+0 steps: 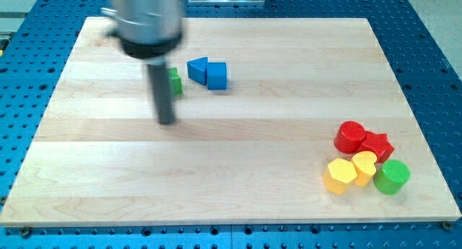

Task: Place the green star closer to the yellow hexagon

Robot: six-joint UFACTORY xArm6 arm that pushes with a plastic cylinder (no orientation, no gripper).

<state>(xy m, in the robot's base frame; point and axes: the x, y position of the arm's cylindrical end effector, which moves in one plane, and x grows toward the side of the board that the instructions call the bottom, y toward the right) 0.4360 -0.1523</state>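
My tip (pixel 167 121) sits on the wooden board (pixel 231 198) in the view's upper left part, at the bottom end of a straight dark rod that hangs from a blurred grey housing (pixel 146 22) near the view's top edge. The rod is a bare pusher with nothing on it, holding nothing, and its lower end rests just below and slightly to the view's left of a green block (pixel 175 81). That green block is mostly hidden behind the rod, so I can only see a small piece of it on the rod's right side and cannot make out its shape; I cannot tell whether the rod touches it. Just to the view's right of it lie two blue blocks touching each other: a blue triangle (pixel 197 68) and a second blue block (pixel 216 76) whose shape I cannot settle. Well apart from all this, in the view's lower right corner of the board, a cluster of five blocks sits packed together. The yellow hexagon (pixel 338 176) is at the cluster's left, touching a yellow heart (pixel 364 166) on its right. Above those are a red cylinder (pixel 350 136) and a red star (pixel 377 145) side by side, and a green cylinder (pixel 392 177) sits at the cluster's lower right. The board rests on a blue perforated table (pixel 29 119).
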